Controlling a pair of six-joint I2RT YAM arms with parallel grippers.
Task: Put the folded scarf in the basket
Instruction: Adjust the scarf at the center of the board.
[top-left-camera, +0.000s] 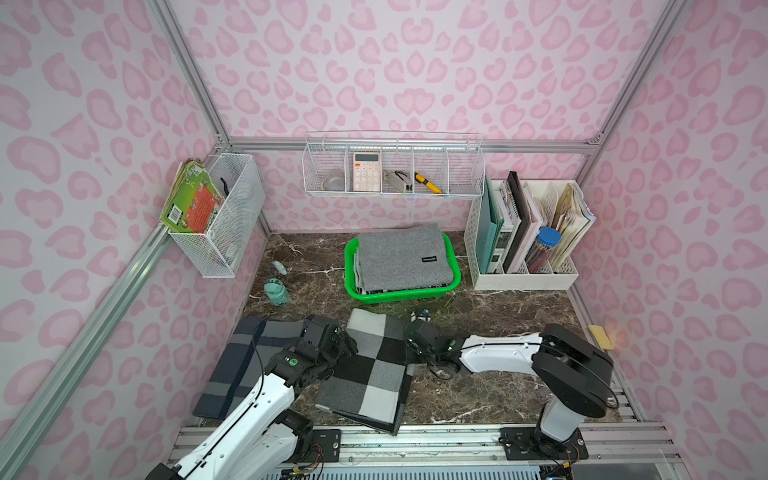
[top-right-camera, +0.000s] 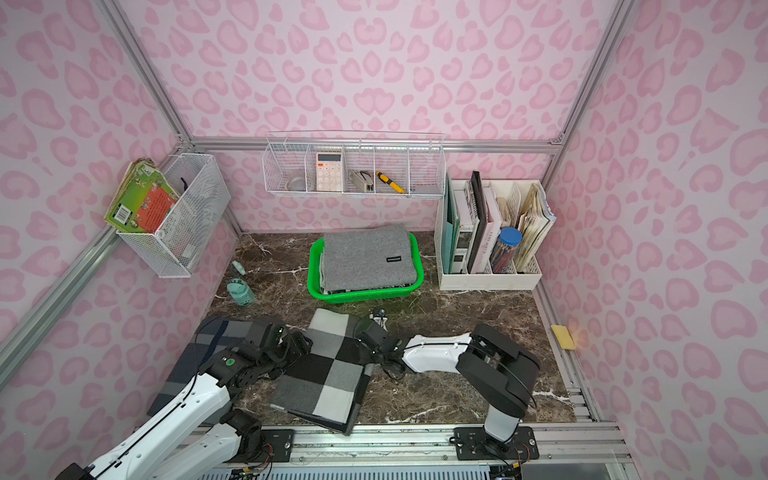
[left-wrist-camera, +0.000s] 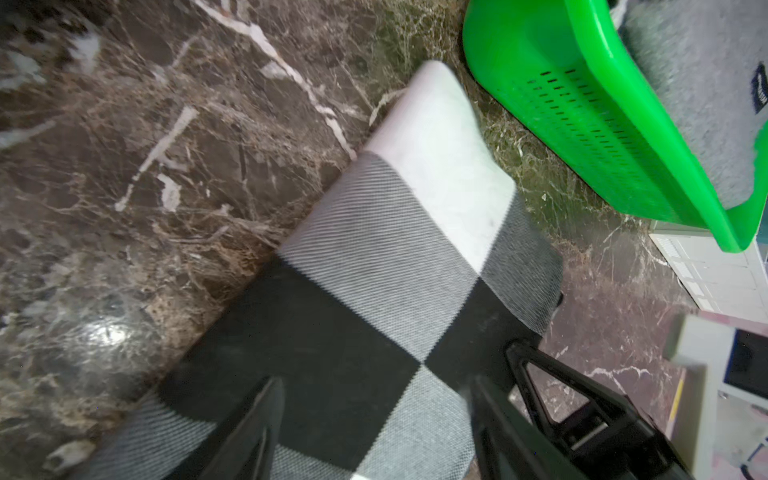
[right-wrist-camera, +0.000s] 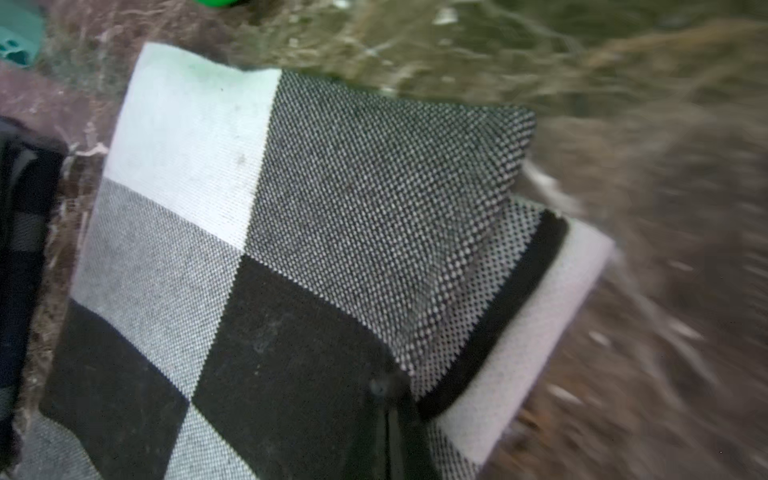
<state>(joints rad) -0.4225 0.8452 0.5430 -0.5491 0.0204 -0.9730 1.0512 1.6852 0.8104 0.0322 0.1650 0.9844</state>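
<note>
1. The worktop (top-left-camera: 498, 374) holds the checked scarf (top-left-camera: 374, 365), lying flat near the front edge.
2. The green basket (top-left-camera: 399, 294) sits at 12 o'clock from it. A grey scarf (top-left-camera: 399, 257) nearly fills it.
3. The left claw (left-wrist-camera: 376, 386) is at the scarf's 9 o'clock side, wide apart and gripping nothing.
4. The right claw (right-wrist-camera: 388, 399), at 3 o'clock, is pinched tight on the scarf's edge.
5. To do this well, the left claw should likely grab too. Then both can lift evenly, so the folds stay neat.
</note>
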